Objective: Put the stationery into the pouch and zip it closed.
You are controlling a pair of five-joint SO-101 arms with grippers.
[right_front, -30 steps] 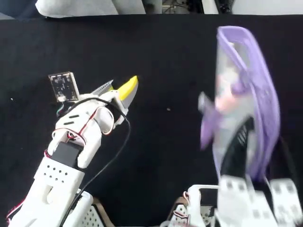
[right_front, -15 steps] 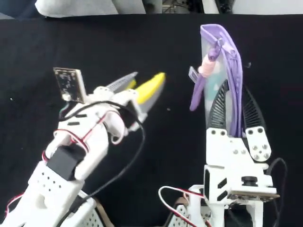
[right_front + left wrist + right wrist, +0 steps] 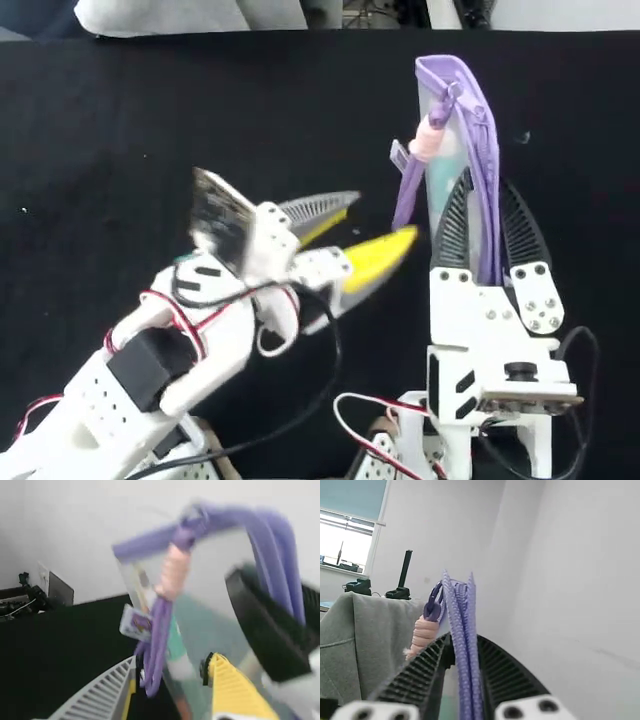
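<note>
Splayed left gripper (image 3: 385, 216) has swung toward pouch (image 3: 448, 120), clamped in right gripper (image 3: 485, 183); tag (image 3: 399, 154) unreadable.

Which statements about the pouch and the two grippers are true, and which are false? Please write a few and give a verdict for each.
1. The right gripper is shut on the pouch. True.
2. The pouch lies flat on the table. False: it is held up, off the table.
3. The left gripper is open, close beside the pouch. True.
4. The strap hanging from the pouch is yellow. False: it is purple; yellow is one finger of the left gripper.
</note>
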